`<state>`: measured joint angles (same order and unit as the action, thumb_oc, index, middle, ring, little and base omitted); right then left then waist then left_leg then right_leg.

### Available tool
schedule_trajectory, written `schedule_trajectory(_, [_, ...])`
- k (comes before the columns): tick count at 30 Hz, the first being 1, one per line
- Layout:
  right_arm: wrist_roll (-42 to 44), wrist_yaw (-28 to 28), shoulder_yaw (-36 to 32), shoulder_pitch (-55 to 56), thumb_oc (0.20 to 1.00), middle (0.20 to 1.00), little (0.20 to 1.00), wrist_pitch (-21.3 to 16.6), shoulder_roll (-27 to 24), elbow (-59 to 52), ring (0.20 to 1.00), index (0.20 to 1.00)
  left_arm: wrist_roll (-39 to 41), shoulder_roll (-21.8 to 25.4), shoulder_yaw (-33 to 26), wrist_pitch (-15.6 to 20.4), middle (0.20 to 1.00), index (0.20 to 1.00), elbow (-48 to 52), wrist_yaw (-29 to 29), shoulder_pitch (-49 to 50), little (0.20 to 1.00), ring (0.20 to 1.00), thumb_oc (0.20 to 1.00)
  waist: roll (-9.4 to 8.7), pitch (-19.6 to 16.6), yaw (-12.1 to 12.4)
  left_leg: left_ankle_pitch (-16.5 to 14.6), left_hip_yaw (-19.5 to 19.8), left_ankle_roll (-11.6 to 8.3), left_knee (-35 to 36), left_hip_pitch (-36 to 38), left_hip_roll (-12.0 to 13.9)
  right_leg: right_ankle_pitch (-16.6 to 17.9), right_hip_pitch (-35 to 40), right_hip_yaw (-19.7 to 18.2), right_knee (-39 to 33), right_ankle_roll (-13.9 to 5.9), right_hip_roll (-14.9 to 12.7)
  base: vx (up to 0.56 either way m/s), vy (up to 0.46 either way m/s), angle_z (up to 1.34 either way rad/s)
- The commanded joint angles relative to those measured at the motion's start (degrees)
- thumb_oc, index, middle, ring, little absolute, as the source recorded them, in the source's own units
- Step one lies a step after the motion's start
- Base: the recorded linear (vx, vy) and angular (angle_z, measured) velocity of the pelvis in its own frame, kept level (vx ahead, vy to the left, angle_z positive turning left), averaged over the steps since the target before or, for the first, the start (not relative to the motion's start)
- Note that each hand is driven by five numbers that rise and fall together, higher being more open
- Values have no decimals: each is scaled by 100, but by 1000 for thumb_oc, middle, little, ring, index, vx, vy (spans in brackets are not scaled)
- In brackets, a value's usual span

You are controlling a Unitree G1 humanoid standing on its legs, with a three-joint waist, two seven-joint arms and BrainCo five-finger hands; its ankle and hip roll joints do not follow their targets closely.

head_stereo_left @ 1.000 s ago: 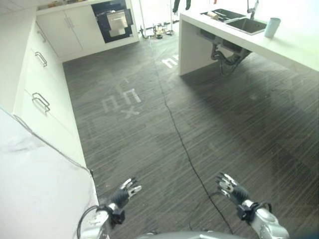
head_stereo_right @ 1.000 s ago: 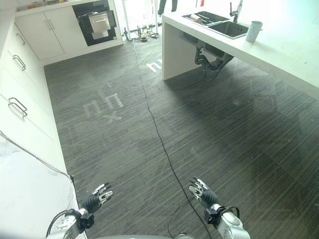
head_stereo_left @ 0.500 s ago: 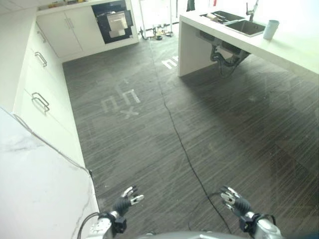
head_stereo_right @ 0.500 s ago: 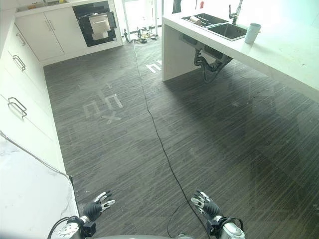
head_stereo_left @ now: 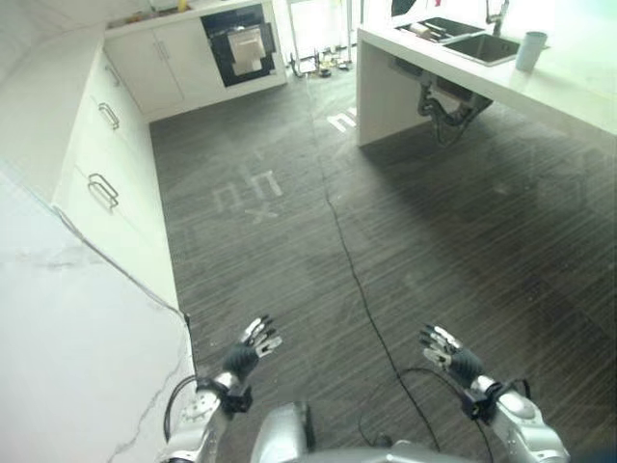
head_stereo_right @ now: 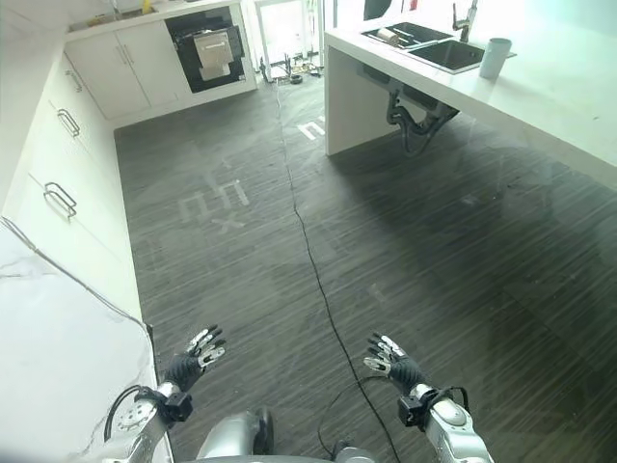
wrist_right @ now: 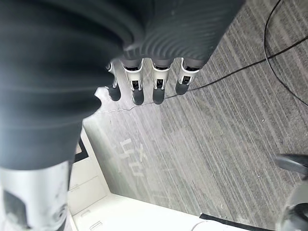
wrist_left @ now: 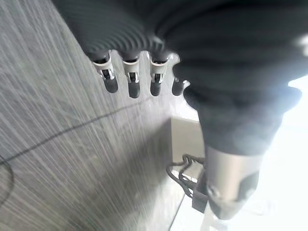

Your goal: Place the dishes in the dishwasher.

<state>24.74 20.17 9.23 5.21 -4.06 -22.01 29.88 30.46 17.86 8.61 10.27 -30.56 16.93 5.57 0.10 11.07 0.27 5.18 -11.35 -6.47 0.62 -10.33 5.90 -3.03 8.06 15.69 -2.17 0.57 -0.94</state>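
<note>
Left hand (head_stereo_left: 246, 354): fingers straight, empty, low over the dark floor | Right hand (head_stereo_left: 451, 357): fingers straight, empty, level with the left | Dishes: some by the sink (head_stereo_left: 479, 45) on the island counter (head_stereo_left: 569, 82), cup (head_stereo_left: 529, 50) beside it; far ahead, right of both hands; right hand nearer | Dishwasher: not identifiable.

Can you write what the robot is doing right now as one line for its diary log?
left hand: open, empty, over floor | right hand: open, empty, over floor | cup: on counter beside sink, far ahead | dishes: none held
</note>
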Motion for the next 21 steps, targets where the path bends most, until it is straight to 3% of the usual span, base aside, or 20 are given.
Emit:
schedule_trajectory(1, [-35,-96,45,46,1000,1000,1000,-122,-97,-737,1000,1000,90,168,-233,420,1000,1000,487,-92,79,1000,1000,1000,38,101,-33,566,-292,-2,-642,-81,360,-621,407,247,533,-173,-168,354,258,10])
schedule_trajectory(2, [-44,-81,22,125,1000,1000,1000,-137,-101,-796,1000,1000,4,175,-234,509,1000,1000,529,-105,117,1000,1000,1000,38,75,-61,479,-558,11,-544,-43,443,-719,444,378,662,-224,-258,242,222,20])
schedule_trajectory(4, [-41,-57,11,161,1000,1000,1000,-129,-114,-766,1000,1000,-102,204,-247,543,1000,1000,602,-161,162,1000,1000,1000,32,23,-36,292,-641,73,-518,8,433,-847,476,411,822,-266,-333,330,301,21])
schedule_trajectory(6, [52,43,-44,156,1000,1000,1000,-88,-78,-621,1000,1000,-196,268,-269,556,1000,1000,707,-164,273,1000,1000,1000,-16,-27,133,-64,-311,221,-742,-7,167,-1124,705,211,1061,-360,-394,430,356,-23])
schedule_trajectory(7, [53,51,-55,179,1000,1000,1000,-107,-61,-624,1000,1000,-212,293,-281,564,1000,1000,733,-123,297,1000,1000,1000,-31,-51,159,-121,-290,259,-757,5,109,-1202,777,197,1090,-375,-388,497,381,-81])
schedule_trajectory(8, [-60,80,-148,256,1000,1000,1000,-99,8,-679,1000,1000,-375,374,-305,485,1000,1000,814,-53,330,1000,1000,1000,-84,-131,206,-264,-244,397,-732,94,-105,-1272,918,151,1263,-472,-423,485,456,-52])
schedule_trajectory(9, [-92,-40,-198,272,1000,1000,1000,-101,89,-774,1000,1000,-456,430,-259,444,1000,1000,823,11,268,1000,1000,1000,-124,-186,167,-345,-231,588,-511,347,-371,-879,733,53,1917,-730,-588,502,533,-22])
schedule_trajectory(11, [-56,-181,-226,291,1000,1000,1000,-89,160,-873,1000,1000,-516,472,-124,494,1000,1000,782,34,168,1000,1000,1000,-152,-224,83,-499,-219,825,-378,539,-639,-242,394,-131,2959,-1085,-740,289,404,36])
schedule_trajectory(13, [-105,-306,-204,338,1000,1000,1000,-90,240,-990,1000,1000,-550,520,15,564,1000,1000,799,-23,106,1000,1000,1000,-175,-227,32,-650,-151,1011,-301,689,-850,304,84,-283,3766,-1330,-761,198,274,50])
schedule_trajectory(14, [-158,-357,-161,355,1000,1000,1000,-77,278,-1039,1000,1000,-556,548,80,562,1000,1000,856,-93,84,1000,1000,1000,-74,-218,22,-659,-133,1121,-214,799,-846,727,-298,-321,4381,-1336,-718,162,231,53])
schedule_trajectory(16, [-220,-366,-62,309,1000,1000,1000,-94,296,-981,1000,1000,-475,557,111,444,1000,1000,1010,-222,79,1000,1000,1000,27,-174,7,-723,-103,1193,-98,1019,-863,719,-834,-275,4909,-1214,-838,175,191,26])
schedule_trajectory(18, [-213,-366,-11,281,1000,1000,1000,-141,275,-973,1000,1000,-376,585,117,440,1000,1000,1062,-252,87,1000,1000,1000,47,-109,-51,-741,-89,1198,-66,1129,-872,529,-1069,-228,4750,-1166,-668,186,49,-11])
schedule_trajectory(19, [-166,-363,-11,273,1000,1000,1000,-156,235,-1008,1000,1000,-335,611,92,397,1000,1000,1120,-250,80,1000,1000,1000,79,-35,-142,-772,-62,1171,-53,1285,-861,290,-1338,-111,4336,-1071,-510,232,-1,-12])
schedule_trajectory(21, [-58,-351,-45,269,1000,1000,1000,-140,178,-1058,1000,1000,-389,623,63,322,1000,1000,1177,-255,66,1000,1000,1000,99,45,-216,-827,1,1123,-40,1464,-841,130,-1487,31,3855,-964,-492,240,-49,-9])
